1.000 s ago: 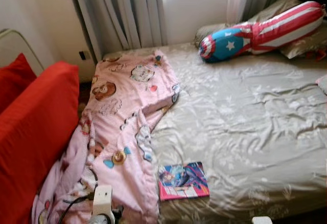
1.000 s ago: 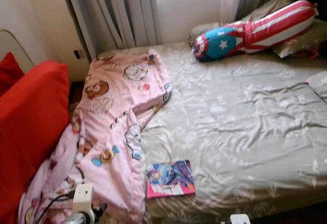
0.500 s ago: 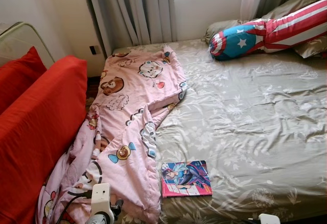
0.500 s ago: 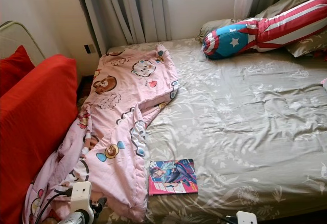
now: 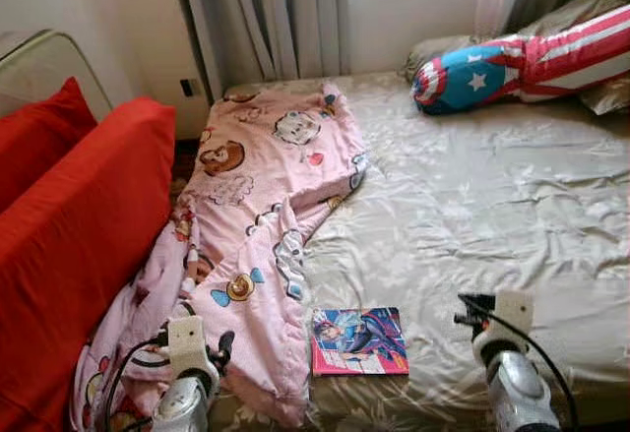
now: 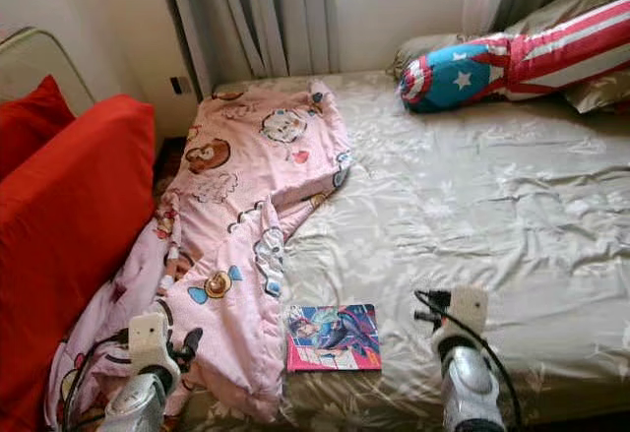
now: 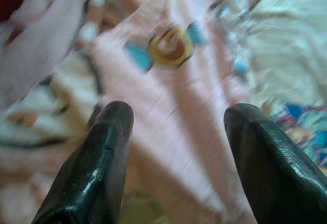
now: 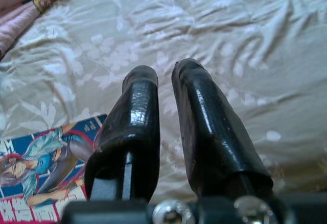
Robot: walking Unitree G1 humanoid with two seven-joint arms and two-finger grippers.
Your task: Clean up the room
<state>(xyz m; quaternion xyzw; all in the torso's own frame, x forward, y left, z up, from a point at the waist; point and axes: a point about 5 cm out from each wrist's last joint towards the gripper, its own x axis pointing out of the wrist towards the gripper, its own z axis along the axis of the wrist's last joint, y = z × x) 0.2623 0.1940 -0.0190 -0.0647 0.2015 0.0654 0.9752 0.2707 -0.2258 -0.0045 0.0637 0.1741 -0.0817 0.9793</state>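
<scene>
A pink cartoon-print blanket lies crumpled along the left side of the bed and hangs off its near corner. A colourful book rests flat on the grey floral sheet near the front edge, just right of the blanket. My left gripper hovers open over the blanket's lower end, nothing between its fingers. My right gripper is partly open and empty, raised above the sheet to the right of the book.
A long star-and-stripes bolster and grey pillows lie at the head of the bed. Red cushions stand close along the bed's left side. Curtains and a wall socket are behind.
The camera has shifted slightly. Both arms have risen into the picture: the left over the blanket's lower end, the right over the sheet right of the book.
</scene>
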